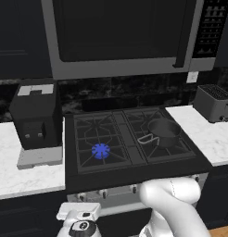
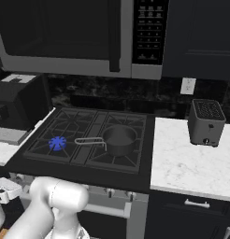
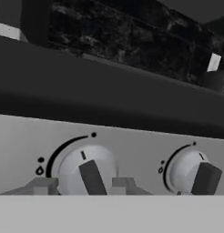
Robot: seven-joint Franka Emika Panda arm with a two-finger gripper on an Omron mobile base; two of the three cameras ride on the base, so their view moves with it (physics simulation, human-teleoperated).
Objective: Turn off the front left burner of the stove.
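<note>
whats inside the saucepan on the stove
The saucepan on the stove looks empty: both base views show a bare dark grey interior. The near wall hides part of the floor, so something small there cannot be ruled out.

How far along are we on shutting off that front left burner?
Done: the gripper is lined up at a silver knob on the stove front panel. In hand: closing on it; grip unclear. Left: turning it off, since the front left burner shows a blue flame.

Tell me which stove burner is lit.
The front left burner: it alone carries a bright blue flame disc. The one beside it holds the grey saucepan; the two rear ones show bare grates.
</note>
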